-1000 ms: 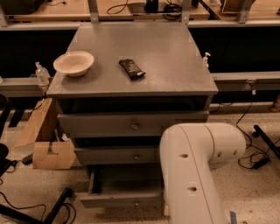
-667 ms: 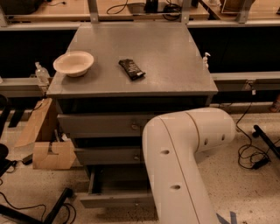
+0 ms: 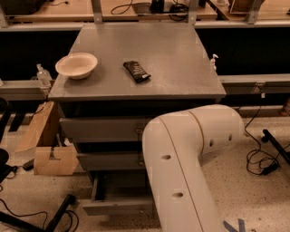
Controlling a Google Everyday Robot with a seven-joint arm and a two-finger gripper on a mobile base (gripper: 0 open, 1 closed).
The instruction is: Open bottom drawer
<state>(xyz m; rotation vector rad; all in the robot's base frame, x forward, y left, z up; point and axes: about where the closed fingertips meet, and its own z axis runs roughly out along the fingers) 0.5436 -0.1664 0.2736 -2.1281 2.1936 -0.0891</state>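
Three grey drawer fronts are stacked in the cabinet, and the bottom drawer is seen pulled part-way out at the foot, its grey tray exposed behind the slim front panel. Set against the views from a second ago, its position is judged unchanged. What is changed is the arm, whose white elbow is now carried further left and higher across the cabinet front, so that the right part of all three drawers is covered.

The tool is not seen at all. It is hidden somewhere behind or below the arm, towards the lower edge of the view, and whether it is open, closed or holding anything cannot be told. Since the drawer is already out and no further travel is seen, the task is judged done or nearly so. The arm's shift is read as a withdrawal rather than a fresh pull, though that is only a judgement. The top drawer and the middle drawer are shown closed.

On the worktop a pale bowl is set near the left edge and a dark wrapped bar lies near the centre, the two well apart. A cardboard box is propped on the speckled floor just left of the cabinet. Cables are trailed at the right, and a wooden bench is run along the back.
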